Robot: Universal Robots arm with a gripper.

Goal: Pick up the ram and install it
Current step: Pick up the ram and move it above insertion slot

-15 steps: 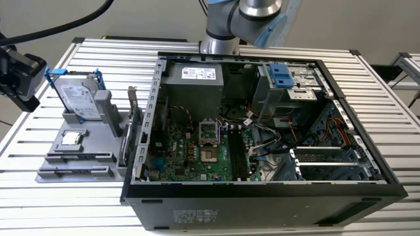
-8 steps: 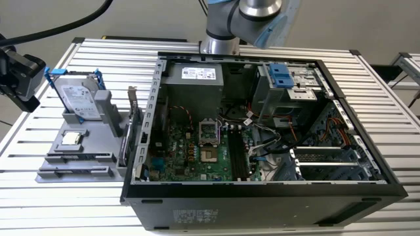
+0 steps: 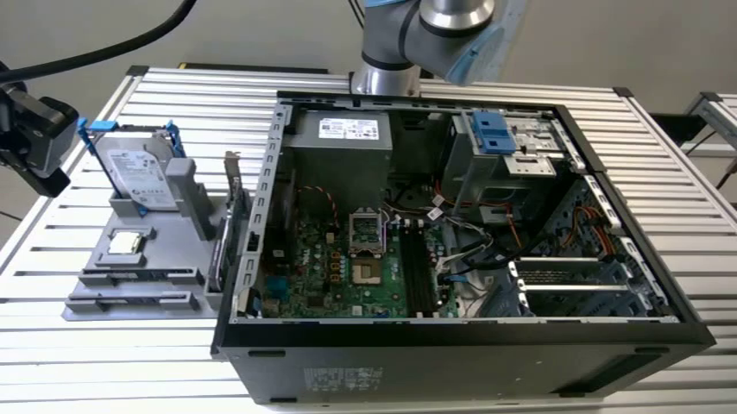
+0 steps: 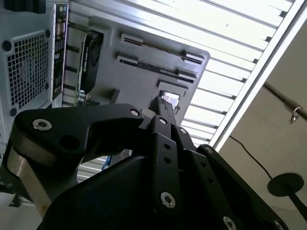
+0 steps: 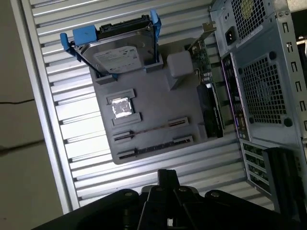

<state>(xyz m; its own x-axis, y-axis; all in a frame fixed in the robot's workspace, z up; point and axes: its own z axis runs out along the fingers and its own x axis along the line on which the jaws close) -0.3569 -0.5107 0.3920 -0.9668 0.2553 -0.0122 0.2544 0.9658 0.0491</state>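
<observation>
The ram (image 5: 149, 130), as far as I can tell, is the thin strip standing on edge in the nearer clip row of the grey fixture tray (image 5: 148, 91), its long axis pointing toward the computer case (image 5: 261, 81). The gripper (image 5: 166, 175) hovers off the tray's edge, apart from the ram, fingers apparently pressed together on nothing. Beyond the strip sit the processor chip (image 5: 121, 107) and hard drive (image 5: 122, 51), with an expansion card (image 5: 209, 98) upright beside the case; the motherboard's memory slots (image 3: 417, 269) run crosswise to the strip.

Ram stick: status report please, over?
Tool shut, empty, hovering near the grey tray. Ram seemingly edge-up in its tray holder, untouched. Memory slots on the motherboard look bare. Nothing in the way.
</observation>
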